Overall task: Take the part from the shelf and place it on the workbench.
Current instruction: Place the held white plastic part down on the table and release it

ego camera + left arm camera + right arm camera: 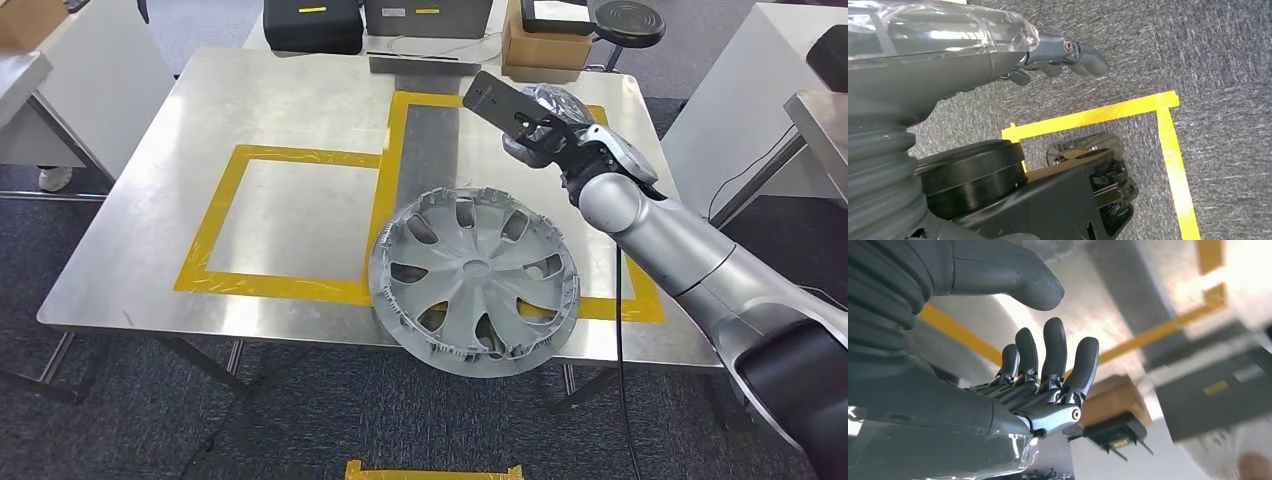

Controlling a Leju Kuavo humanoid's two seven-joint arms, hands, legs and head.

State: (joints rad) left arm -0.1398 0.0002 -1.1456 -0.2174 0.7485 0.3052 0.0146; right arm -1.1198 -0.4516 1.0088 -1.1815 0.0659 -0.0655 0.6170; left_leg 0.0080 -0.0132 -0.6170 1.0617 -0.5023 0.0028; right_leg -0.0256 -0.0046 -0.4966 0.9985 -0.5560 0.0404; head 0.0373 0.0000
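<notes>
On the workbench (200, 150), flat face-down hubcap (473, 281) (round, rim overhanging near edge), right robot hand (540, 130) empty, fingers spread.

The wheel cover (473, 282) lay on the workbench (250, 110) at its near edge, partly over it. The right hand (545, 128) was above the table, behind the cover

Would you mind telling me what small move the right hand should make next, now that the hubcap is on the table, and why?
Probably draw the right hand back toward the body and lower the arm. The hubcap already lies flat on the workbench, overhanging the near edge a little, and in the right wrist view the fingers are spread and hold nothing, above the table and apart from the hubcap.
</notes>
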